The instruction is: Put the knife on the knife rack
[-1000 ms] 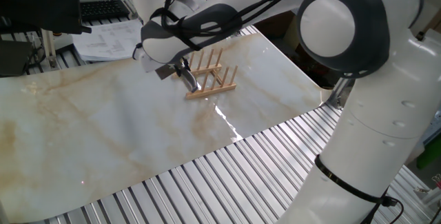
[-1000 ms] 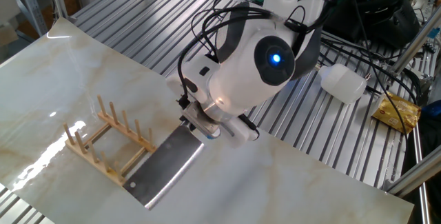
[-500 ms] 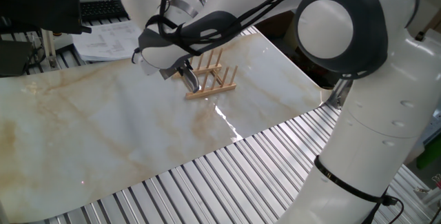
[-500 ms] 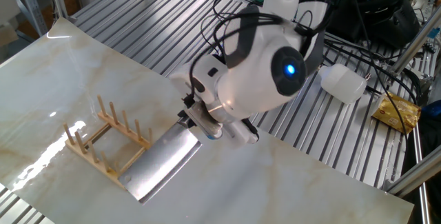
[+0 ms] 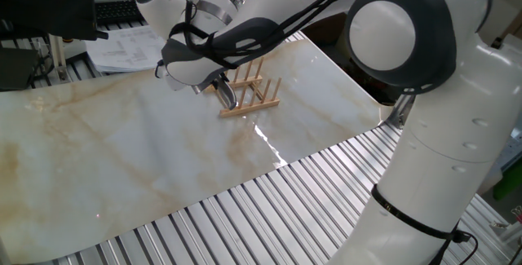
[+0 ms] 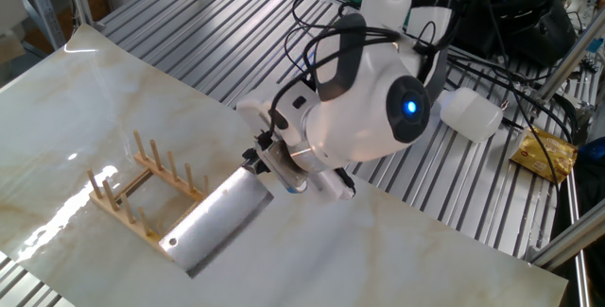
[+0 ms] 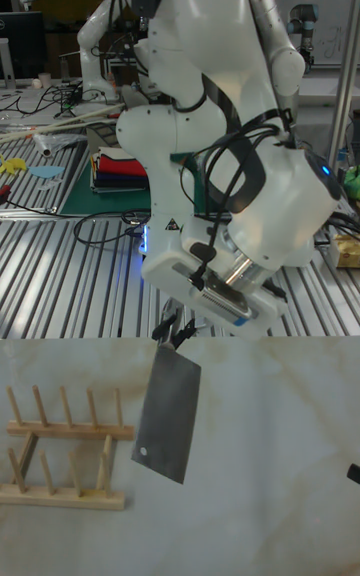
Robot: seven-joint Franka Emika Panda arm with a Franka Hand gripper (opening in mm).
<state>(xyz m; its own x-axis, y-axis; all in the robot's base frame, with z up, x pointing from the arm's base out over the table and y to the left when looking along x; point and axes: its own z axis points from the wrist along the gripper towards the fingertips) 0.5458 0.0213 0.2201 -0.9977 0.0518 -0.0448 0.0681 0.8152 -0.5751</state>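
Observation:
The knife hangs in the air, its broad grey blade slanting down toward the marble sheet. My gripper is shut on its handle, which the fingers mostly hide. The knife rack of light-wood pegs stands on the sheet, and the blade's lower end overlaps the rack's near end in the other fixed view. In the tall fixed view the blade hangs just right of the knife rack, with my gripper above it. In one fixed view the knife sits at the left end of the knife rack.
The marble sheet lies on a slatted metal table. Papers and a keyboard lie beyond its far edge. A white plastic bottle and a yellow packet lie on the slats behind the arm.
My gripper has carried the knife a little closer to the rack, and the wrist has turned. The blade's lower end now overlaps the rack's end.

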